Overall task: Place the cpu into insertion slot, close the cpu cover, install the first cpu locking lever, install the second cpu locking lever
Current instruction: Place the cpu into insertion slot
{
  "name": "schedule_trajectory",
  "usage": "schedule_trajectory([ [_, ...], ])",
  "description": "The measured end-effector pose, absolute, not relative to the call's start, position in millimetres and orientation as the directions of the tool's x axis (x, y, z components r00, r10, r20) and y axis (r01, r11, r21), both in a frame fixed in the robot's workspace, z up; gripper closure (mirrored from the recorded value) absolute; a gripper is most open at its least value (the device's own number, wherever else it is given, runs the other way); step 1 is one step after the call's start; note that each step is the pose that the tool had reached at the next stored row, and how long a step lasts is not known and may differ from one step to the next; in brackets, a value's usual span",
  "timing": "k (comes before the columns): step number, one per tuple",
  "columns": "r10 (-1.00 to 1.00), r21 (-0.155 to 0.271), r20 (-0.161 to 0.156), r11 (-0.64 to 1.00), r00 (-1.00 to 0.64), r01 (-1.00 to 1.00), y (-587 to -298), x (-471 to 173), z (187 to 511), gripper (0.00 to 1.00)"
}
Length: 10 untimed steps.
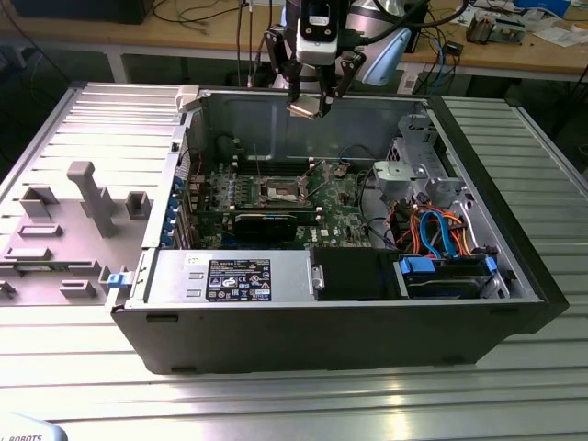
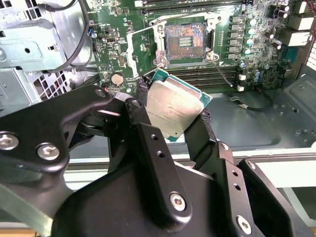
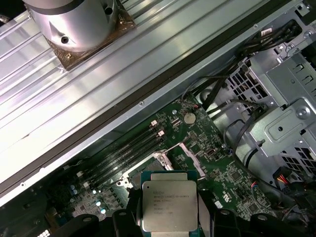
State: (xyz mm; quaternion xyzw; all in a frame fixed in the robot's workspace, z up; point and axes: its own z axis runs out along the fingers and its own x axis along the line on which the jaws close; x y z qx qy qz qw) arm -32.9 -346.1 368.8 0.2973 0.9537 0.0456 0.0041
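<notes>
My gripper (image 1: 309,99) hangs above the back wall of the open computer case and is shut on the cpu (image 1: 306,109). In both wrist views the cpu (image 2: 174,109) (image 3: 169,204) is a flat square chip with a silver-grey top and a green edge, pinched at two opposite sides by the black fingers (image 2: 139,109). The insertion slot (image 2: 186,41) (image 1: 280,191) lies uncovered on the green motherboard well below the chip, its dark pin field showing. The cpu cover (image 3: 189,152) stands tipped up beside the slot. Thin wire levers (image 2: 223,73) stick out near the slot.
A long black graphics card (image 1: 265,223) lies just in front of the slot, with black memory slots (image 2: 212,74) beside it. A silver drive cage (image 1: 415,170), orange and blue cables (image 1: 439,230) and the power supply (image 1: 230,277) fill the rest of the case. Grey fixtures (image 1: 83,197) stand at the exterior view's left.
</notes>
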Motion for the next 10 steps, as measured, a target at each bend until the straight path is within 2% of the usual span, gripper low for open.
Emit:
schedule_trajectory([
  [10,0.592,0.089,0.019,0.801,-0.805,0.591,-346.1,-32.9,368.7,0.46],
])
